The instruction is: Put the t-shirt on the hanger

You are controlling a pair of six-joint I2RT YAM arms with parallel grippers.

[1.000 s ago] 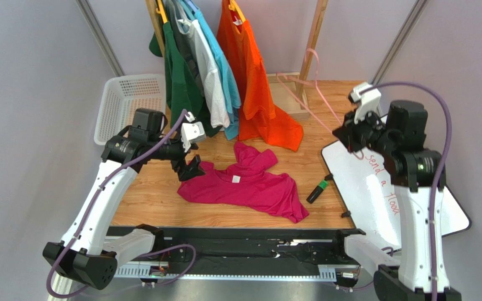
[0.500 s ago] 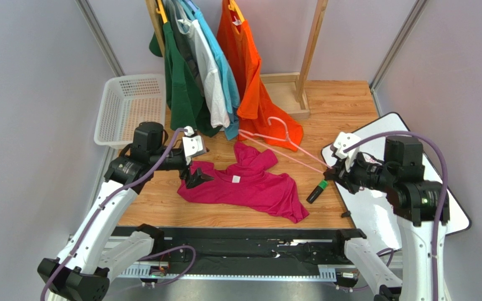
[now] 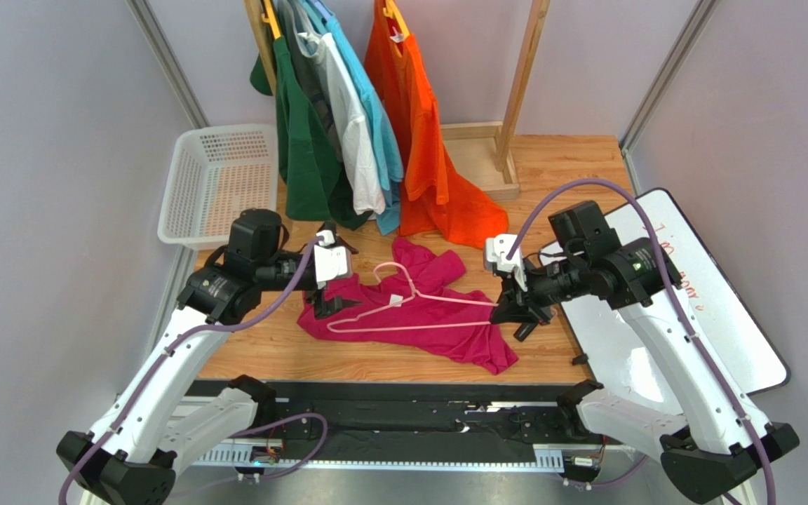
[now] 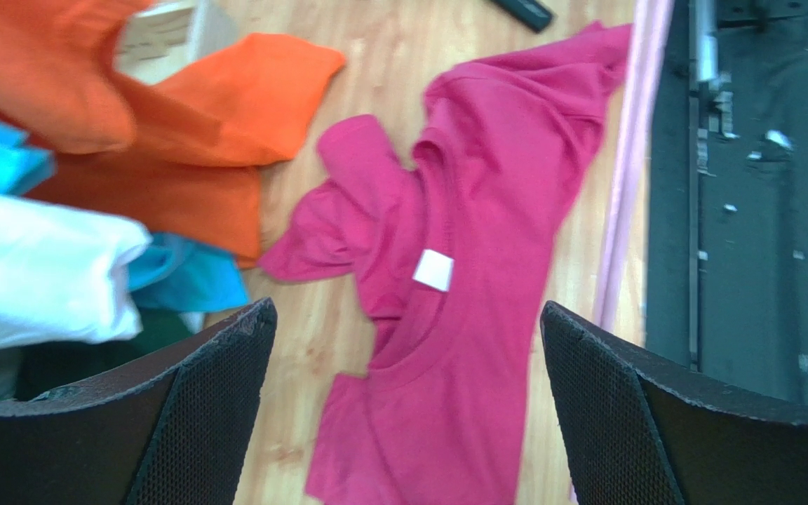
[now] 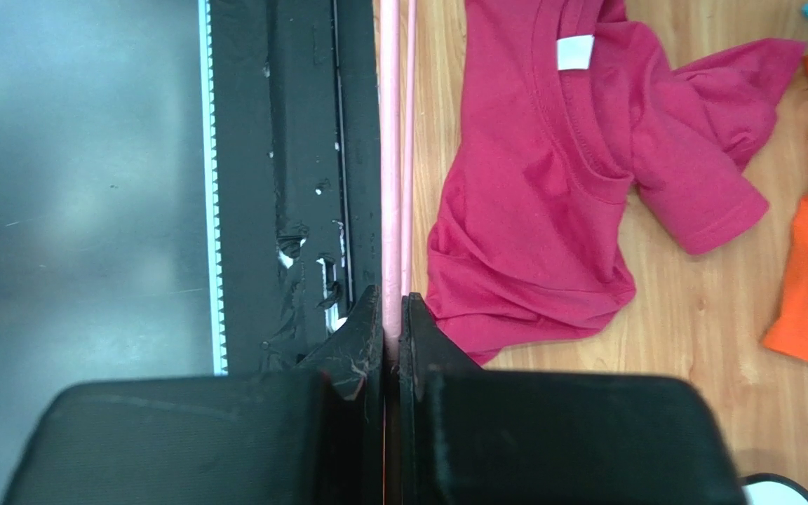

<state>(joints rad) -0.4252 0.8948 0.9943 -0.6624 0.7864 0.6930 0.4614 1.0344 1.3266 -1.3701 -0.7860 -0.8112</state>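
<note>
Wooden tabletop (image 3: pixel 261 352): t-shirt (image 3: pixel 450 337) lies crumpled mid-table. Right gripper (image 5: pixel 391 316) pinches the hanger (image 5: pixel 389 158) wire and holds it over the shirt. Left gripper (image 4: pixel 406 316) hangs spread wide above the collar. Step: presenting hanger. Next, probably: left grips hanger's free end, hanger arm threads in.

Magenta t-shirt (image 3: pixel 450 331), pale-pink hanger (image 5: pixel 389 158), orange shirt (image 3: pixel 429 158), white lattice basket (image 3: pixel 219 189), wood-grain table (image 3: pixel 566 168)
</note>
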